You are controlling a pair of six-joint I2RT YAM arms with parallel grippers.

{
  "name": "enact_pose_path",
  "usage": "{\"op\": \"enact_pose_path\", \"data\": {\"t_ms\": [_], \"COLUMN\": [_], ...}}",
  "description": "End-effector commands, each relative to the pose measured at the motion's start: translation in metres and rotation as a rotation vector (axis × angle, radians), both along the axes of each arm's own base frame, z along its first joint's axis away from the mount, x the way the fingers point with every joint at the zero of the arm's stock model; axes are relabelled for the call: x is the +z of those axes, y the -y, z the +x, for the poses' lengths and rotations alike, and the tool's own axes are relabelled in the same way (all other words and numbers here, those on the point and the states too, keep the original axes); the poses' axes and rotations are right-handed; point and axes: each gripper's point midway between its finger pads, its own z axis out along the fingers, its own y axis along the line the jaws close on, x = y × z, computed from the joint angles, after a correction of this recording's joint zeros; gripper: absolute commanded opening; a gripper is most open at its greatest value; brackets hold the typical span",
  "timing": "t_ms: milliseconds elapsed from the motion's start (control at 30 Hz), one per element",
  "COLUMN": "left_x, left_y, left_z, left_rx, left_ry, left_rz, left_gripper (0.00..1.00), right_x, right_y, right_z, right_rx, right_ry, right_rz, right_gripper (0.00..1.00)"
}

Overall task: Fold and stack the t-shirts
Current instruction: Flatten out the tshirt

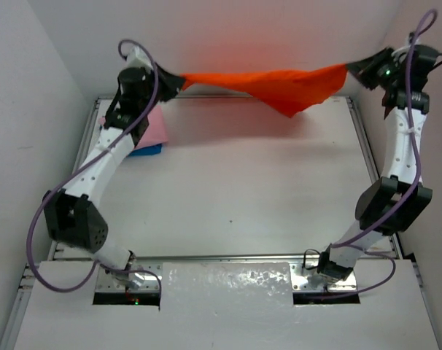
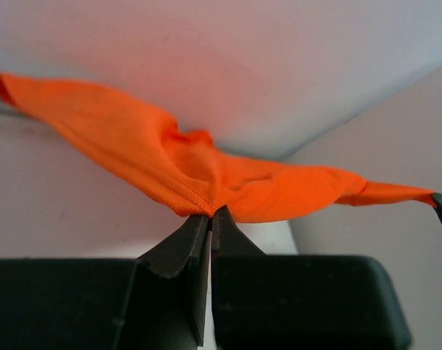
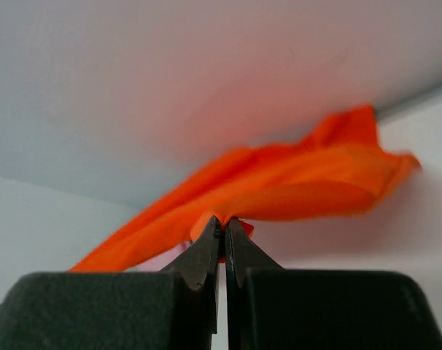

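- The bright orange-red t-shirt (image 1: 279, 82), thin soft knit cloth, hangs in the air strung between my two sets of jaws, well above the far end of the white table (image 1: 243, 197).
- My left gripper (image 2: 210, 215) is clenched on a stitched hem corner. The dark tapered tips pinch the fabric, and the cloth fans away from them.
- My right gripper (image 3: 222, 222) is likewise clamped on the opposite end, with a small fold of cloth nipped between the tips.
- I judge that I hold it this wide to pull the upper edge nearly straight, so the limp cloth opens out before it is laid down for folding.
- That upper edge runs taut, yet a loose triangular flap sags below it nearer my right jaws, so the shirt is not fully spread.
- Close to my left jaws the cloth shows a fine weave and a seamed hem. It looks floppy and likely to wrinkle.
- Below my left jaws the light pink t-shirt (image 1: 157, 127) lies flat, seemingly on the blue t-shirt (image 1: 146, 150), whose edge peeks out. I judge this is the stack the orange one should join.
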Motion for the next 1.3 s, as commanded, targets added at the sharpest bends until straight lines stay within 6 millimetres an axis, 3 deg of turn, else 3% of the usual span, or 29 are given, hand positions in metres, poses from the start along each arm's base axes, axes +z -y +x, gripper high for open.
{"op": "enact_pose_path", "data": {"t_ms": [0, 33, 67, 100, 133, 167, 200, 233, 267, 300, 333, 367, 433, 667, 800, 1000, 1033, 1067, 1133, 1233, 1267], "left_x": [-0.063, -0.081, -0.080, -0.122, -0.136, -0.165, -0.183, -0.199, -0.234, -0.248, -0.259, -0.283, -0.289, -0.345, -0.366, -0.390, -0.391, -0.390, -0.379, -0.351, -0.345], "left_y": [-0.018, -0.022, -0.027, -0.031, -0.034, -0.037, -0.038, -0.037, -0.040, -0.041, -0.043, -0.047, -0.050, -0.062, -0.070, -0.082, -0.082, -0.082, -0.081, -0.085, -0.087], "left_z": [-0.029, -0.037, -0.054, -0.067, -0.075, -0.089, -0.097, -0.103, -0.117, -0.125, -0.132, -0.147, -0.159, -0.205, -0.225, -0.250, -0.251, -0.251, -0.250, -0.239, -0.236], "left_rx": [0.035, 0.050, 0.056, 0.063, 0.069, 0.066, 0.060, 0.041, 0.036, 0.031, 0.028, 0.031, 0.031, 0.025, 0.041, 0.086, 0.089, 0.089, 0.095, 0.131, 0.141], "left_ry": [-0.071, -0.101, -0.092, -0.169, -0.194, -0.250, -0.286, -0.314, -0.389, -0.419, -0.437, -0.487, -0.477, -0.616, -0.674, -0.784, -0.789, -0.789, -0.769, -0.704, -0.699], "left_rz": [0.042, 0.049, 0.041, 0.062, 0.077, 0.093, 0.105, 0.123, 0.137, 0.145, 0.158, 0.173, 0.182, 0.238, 0.255, 0.276, 0.271, 0.267, 0.255, 0.250, 0.258], "left_gripper": [0.00, 0.00, 0.00, 0.00, 0.00, 0.00, 0.00, 0.00, 0.00, 0.00, 0.00, 0.00, 0.00, 0.00, 0.00, 0.02, 0.06, 0.20, 0.32, 0.67, 0.69], "right_x": [-0.079, -0.095, -0.130, -0.144, -0.163, -0.205, -0.216, -0.266, -0.283, -0.299, -0.322, -0.332, -0.347, -0.389, -0.414, -0.414, -0.413, -0.412, -0.407, -0.395, -0.390], "right_y": [-0.022, -0.025, -0.037, -0.043, -0.048, -0.059, -0.063, -0.069, -0.068, -0.064, -0.066, -0.062, -0.056, -0.043, -0.040, -0.042, -0.043, -0.043, -0.044, -0.042, -0.041], "right_z": [-0.031, -0.039, -0.049, -0.059, -0.068, -0.085, -0.099, -0.130, -0.142, -0.156, -0.184, -0.196, -0.220, -0.286, -0.330, -0.341, -0.344, -0.346, -0.350, -0.346, -0.341], "right_rx": [0.090, 0.095, 0.126, 0.147, 0.157, 0.181, 0.186, 0.185, 0.169, 0.143, 0.133, 0.136, 0.119, 0.046, 0.008, -0.029, -0.025, -0.030, -0.031, -0.046, -0.050], "right_ry": [-0.194, -0.234, -0.314, -0.344, -0.400, -0.487, -0.495, -0.613, -0.624, -0.649, -0.706, -0.727, -0.770, -0.927, -1.040, -1.096, -1.106, -1.114, -1.130, -1.138, -1.131], "right_rz": [-0.060, -0.060, -0.046, -0.079, -0.085, -0.082, -0.113, -0.093, -0.109, -0.136, -0.152, -0.200, -0.264, -0.372, -0.404, -0.359, -0.357, -0.352, -0.347, -0.342, -0.338], "right_gripper": [0.00, 0.00, 0.00, 0.00, 0.00, 0.00, 0.00, 0.00, 0.00, 0.00, 0.00, 0.00, 0.00, 0.00, 0.00, 0.02, 0.06, 0.29, 0.40, 0.51, 0.53]}}
